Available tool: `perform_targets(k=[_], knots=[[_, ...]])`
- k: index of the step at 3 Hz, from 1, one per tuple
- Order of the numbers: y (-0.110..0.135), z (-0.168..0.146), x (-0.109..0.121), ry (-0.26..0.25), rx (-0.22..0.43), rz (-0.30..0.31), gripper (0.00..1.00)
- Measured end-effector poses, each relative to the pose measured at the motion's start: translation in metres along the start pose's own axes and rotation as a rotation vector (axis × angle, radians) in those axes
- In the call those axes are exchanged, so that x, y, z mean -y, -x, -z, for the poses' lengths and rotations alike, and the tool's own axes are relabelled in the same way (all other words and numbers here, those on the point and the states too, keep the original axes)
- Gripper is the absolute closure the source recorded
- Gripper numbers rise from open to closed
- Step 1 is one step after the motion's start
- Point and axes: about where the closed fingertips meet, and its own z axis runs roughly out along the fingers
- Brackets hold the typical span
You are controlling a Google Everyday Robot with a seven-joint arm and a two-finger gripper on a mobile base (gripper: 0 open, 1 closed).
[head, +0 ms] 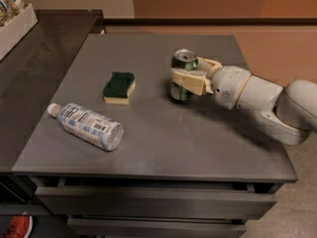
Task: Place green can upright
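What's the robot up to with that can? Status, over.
Gripper opening around green can over the table. Can upright. Sponge and bottle well clear.

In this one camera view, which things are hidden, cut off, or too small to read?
- green can: the gripper, opening around it at the right of the table, covers its middle markings; its far side is hidden.
- plastic bottle: the label print is too small to read.
- white tray, top left: cut off by the picture's edge.
- red object, bottom left: cut off by the edge.
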Motion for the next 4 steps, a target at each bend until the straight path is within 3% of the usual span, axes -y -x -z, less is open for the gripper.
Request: perform_targets(k=[3, 4], knots=[[-0.0026, -0.0052, -0.0074, 0.02, -0.003, -0.014, 0.13], [-0.0018, -0.0071, -0.0093, 0.024, -0.003, -0.013, 0.0]])
